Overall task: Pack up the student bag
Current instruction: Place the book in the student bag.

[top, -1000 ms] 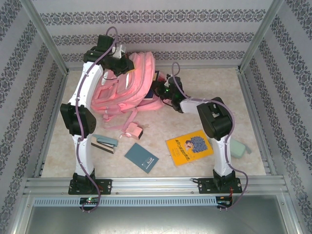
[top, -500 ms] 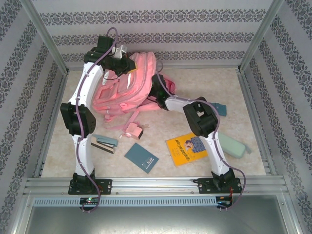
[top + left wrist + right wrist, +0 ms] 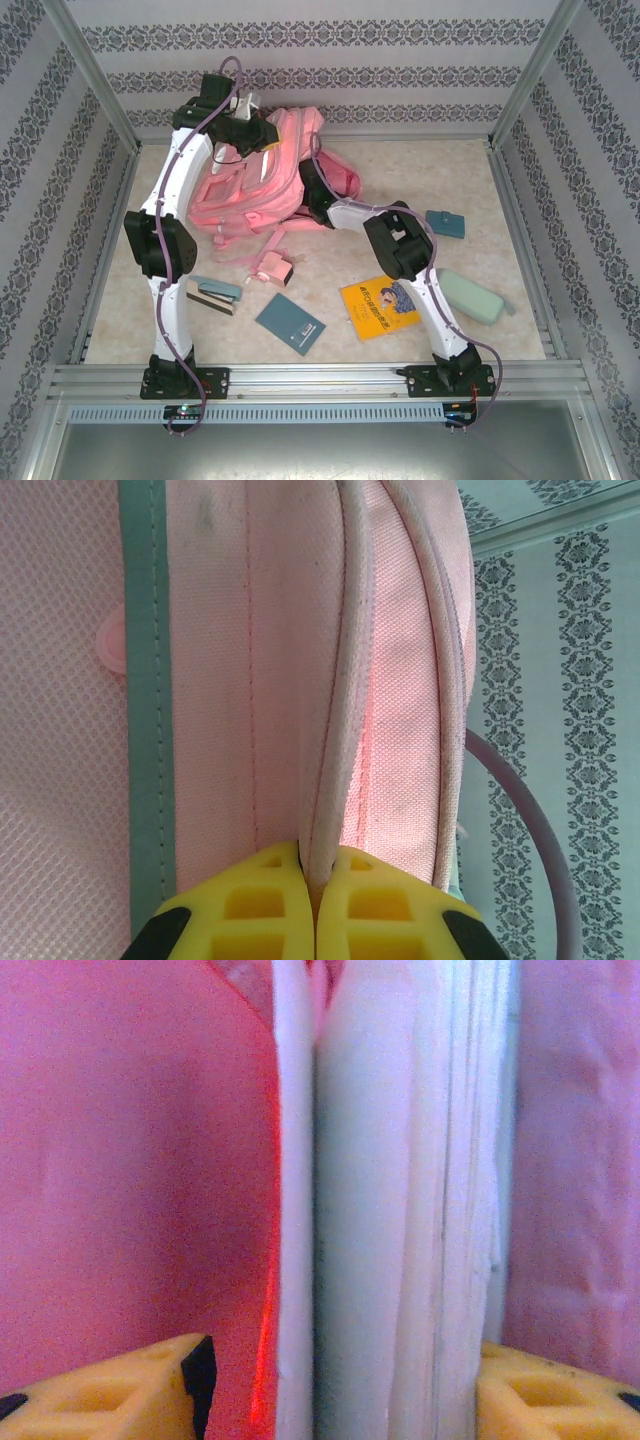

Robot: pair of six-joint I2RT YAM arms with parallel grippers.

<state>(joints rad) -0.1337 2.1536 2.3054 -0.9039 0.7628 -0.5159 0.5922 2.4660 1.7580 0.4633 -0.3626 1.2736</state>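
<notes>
The left claw (image 3: pixel 310 885) is clamped shut on the piped rim of the bag (image 3: pixel 250 185), which lies at the far left of the table (image 3: pixel 420 165) by the back wall; I judge the pinch lifts the mouth so it gapes rightward. The right claw (image 3: pixel 340 1385) sits inside that mouth, jaws apart round a white book (image 3: pixel 400 1160) with a gap on one side, so the book looks loose, not gripped. Fabric crowds the wrist, but bare table right of the mouth gives room to back out, the yellow book (image 3: pixel 388 305) and mint case (image 3: pixel 470 297) lying well nearer.
</notes>
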